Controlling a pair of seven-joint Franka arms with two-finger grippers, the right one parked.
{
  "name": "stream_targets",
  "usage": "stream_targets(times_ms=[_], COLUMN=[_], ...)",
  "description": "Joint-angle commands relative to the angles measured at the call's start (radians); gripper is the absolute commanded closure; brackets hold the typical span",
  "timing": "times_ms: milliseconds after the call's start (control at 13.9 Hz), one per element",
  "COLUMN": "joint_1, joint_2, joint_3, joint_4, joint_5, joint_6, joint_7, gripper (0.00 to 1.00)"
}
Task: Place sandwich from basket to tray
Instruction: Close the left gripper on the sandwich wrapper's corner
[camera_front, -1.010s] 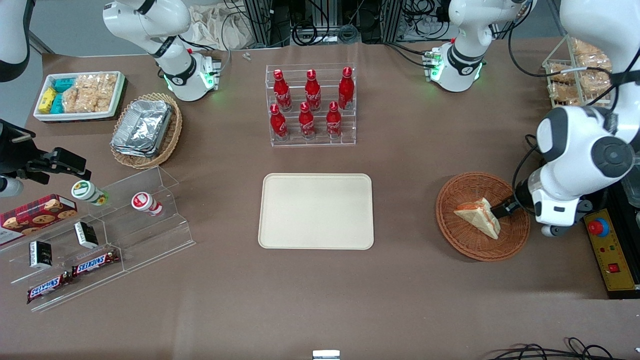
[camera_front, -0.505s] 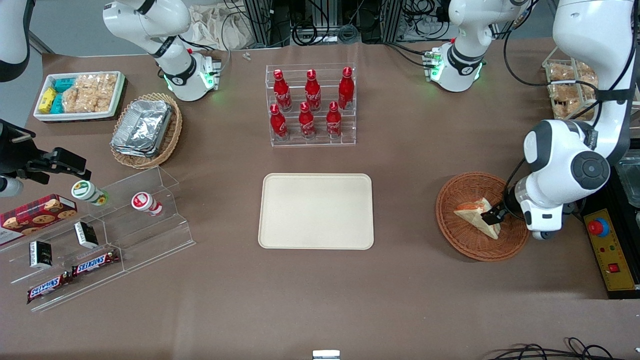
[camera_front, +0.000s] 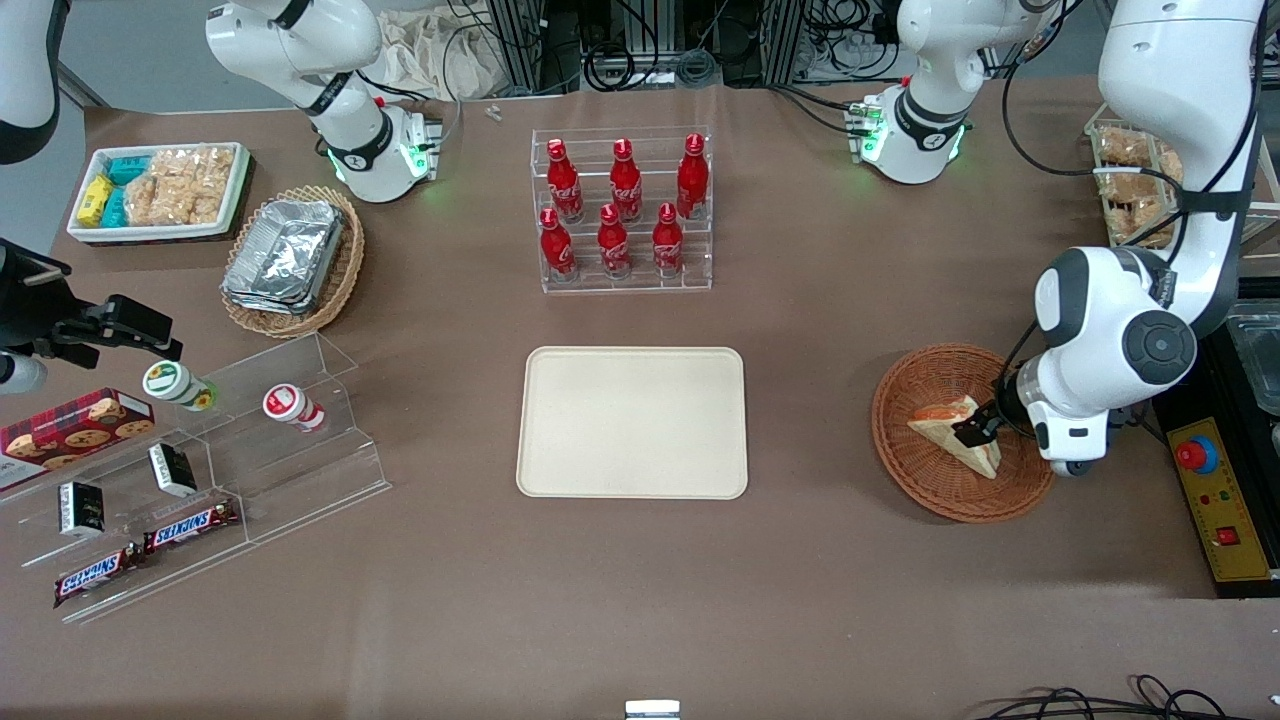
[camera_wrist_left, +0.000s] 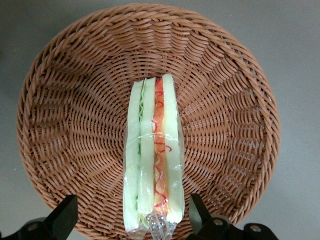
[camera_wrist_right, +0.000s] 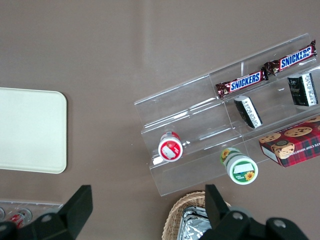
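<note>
Pincer (camera_wrist_left: 132, 220) spread wide, straddling the wrapped sandwich (camera_wrist_left: 152, 155) in the wicker basket (camera_wrist_left: 60, 125), probably lined up to clamp its flat faces; tray (camera_front: 632, 422) waits mid-desk.

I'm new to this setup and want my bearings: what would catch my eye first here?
Probably the sandwich, lying in the reddish-brown basket toward the working arm's end of the table, with the gripper open right over it, fingers either side. Next, the bare cream tray mid-table, and the red bottles in their clear rack, farther from the front camera than the tray.
</note>
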Motion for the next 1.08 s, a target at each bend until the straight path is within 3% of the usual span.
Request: stream_targets(times_ms=[0,361,433,505,649,1010], joint_1=[-0.011,-0.011,-0.012,-0.012,-0.012,-0.032], joint_2=[-0.005,0.024,0.038,0.046,0.048,0.054], joint_3=[0.007,0.005,0.005,0.005,0.005,0.004], joint_4=[-0.035,-0.096,-0.088,-0.081,-0.07,-0.025], joint_5=[0.009,0.009,0.009,0.007,0.007,0.009], joint_6=[0.041,0.142,0.147,0.148,0.148,0.134], joint_7=[-0.027,-0.048,-0.056,-0.058,-0.093,-0.168], gripper=[0.0,0.0,0.04,0.26,0.97,1.0])
